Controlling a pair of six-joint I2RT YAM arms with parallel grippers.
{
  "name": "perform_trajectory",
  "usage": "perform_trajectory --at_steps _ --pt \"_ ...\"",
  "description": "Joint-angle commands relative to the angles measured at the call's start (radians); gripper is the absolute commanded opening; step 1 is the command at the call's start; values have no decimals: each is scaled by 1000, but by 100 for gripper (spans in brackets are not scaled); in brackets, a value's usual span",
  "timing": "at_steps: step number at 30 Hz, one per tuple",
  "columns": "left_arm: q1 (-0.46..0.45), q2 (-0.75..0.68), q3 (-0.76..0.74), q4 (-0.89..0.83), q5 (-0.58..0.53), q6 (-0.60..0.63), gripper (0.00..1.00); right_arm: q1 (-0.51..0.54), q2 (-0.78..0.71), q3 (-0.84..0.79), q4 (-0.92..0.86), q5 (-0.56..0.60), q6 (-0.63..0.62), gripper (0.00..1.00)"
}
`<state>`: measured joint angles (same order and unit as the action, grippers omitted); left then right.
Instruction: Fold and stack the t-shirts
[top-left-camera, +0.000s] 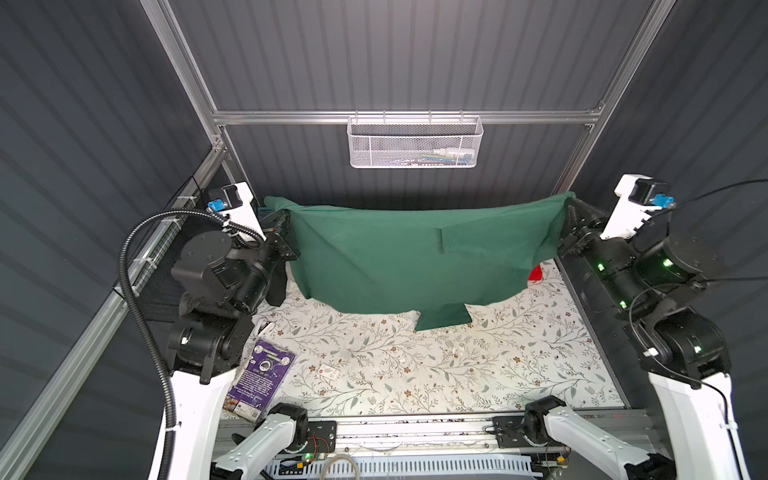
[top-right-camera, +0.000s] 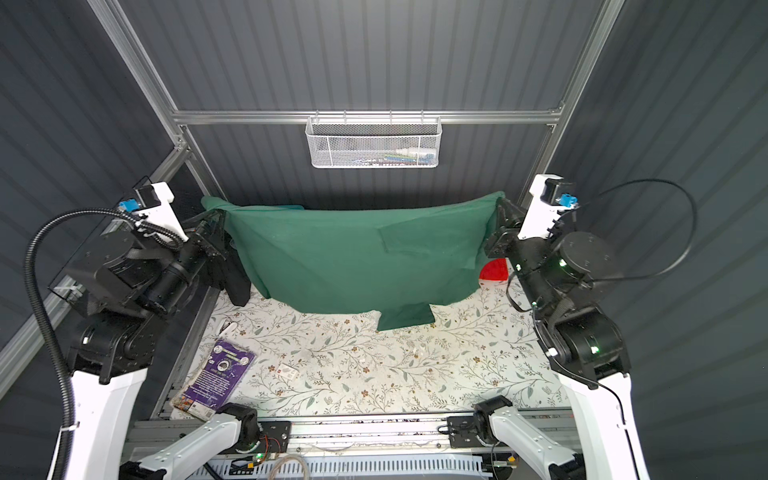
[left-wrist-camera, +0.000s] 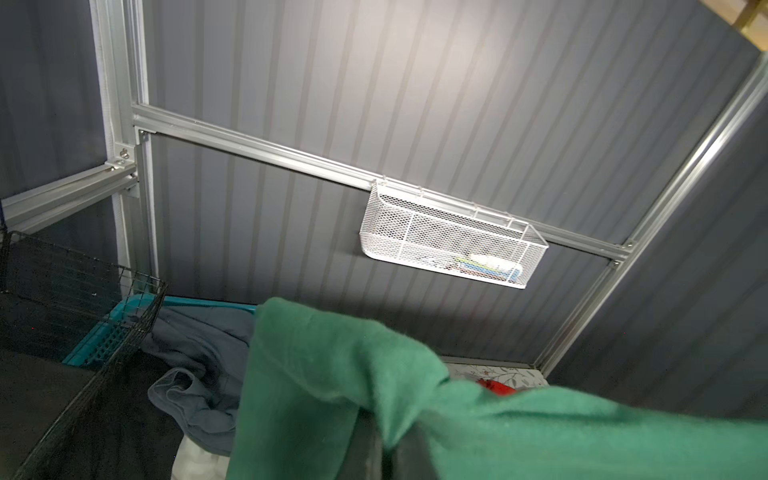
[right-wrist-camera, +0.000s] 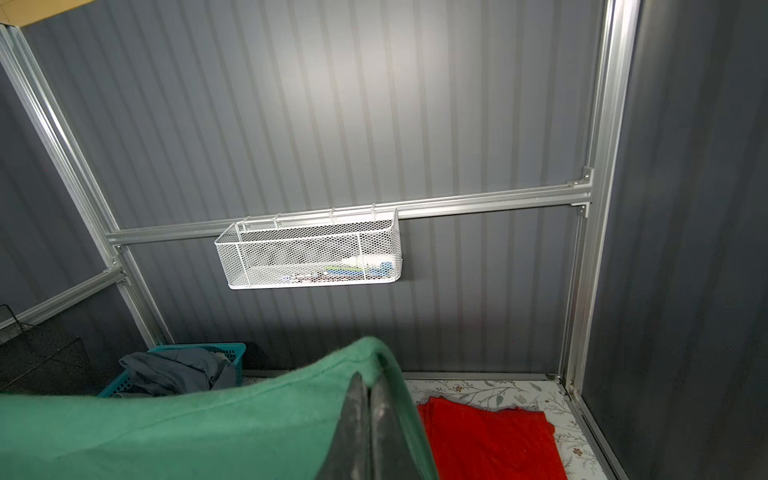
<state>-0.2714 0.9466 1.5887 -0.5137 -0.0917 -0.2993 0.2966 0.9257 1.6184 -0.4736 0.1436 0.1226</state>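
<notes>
Both arms hold the big green t-shirt (top-left-camera: 399, 257) up in the air, stretched out between them like washing on a line. The left gripper (top-left-camera: 286, 222) is pinched tight on one top corner, at about 10 o'clock over the table (top-left-camera: 415, 374). The right gripper (top-left-camera: 568, 210) is pinched tight on the other top corner, at about 2 o'clock. The shirt sags in the middle, and its low edge (with one sleeve poking out) hangs free above the table near the middle. The red t-shirt (right-wrist-camera: 490, 440) lies flat on the table at about 2 o'clock, below the right gripper. I think this is the step of spreading the green shirt out before folding it. Next, both arms need to come down together and lay it flat, with no wrinkles. They should keep it clear of the red shirt, so the two don't get mixed up.
</notes>
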Motion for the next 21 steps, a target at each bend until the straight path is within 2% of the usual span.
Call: perform_trajectory --at_steps 1,5,10,15,21 --pt "4 -41 49 -17 54 -37 0 1 -18 79 -25 22 -33 0" --pt "5 -58 58 -27 85 -64 0 2 -18 129 -32 51 -40 0" --pt "5 -62 92 -48 96 -66 0 2 -14 152 -28 30 -26 0" --pt "4 -40 82 -48 69 -58 0 2 9 138 -14 67 -39 0" --pt "4 36 0 16 11 -64 0 1 101 125 36 105 -79 0"
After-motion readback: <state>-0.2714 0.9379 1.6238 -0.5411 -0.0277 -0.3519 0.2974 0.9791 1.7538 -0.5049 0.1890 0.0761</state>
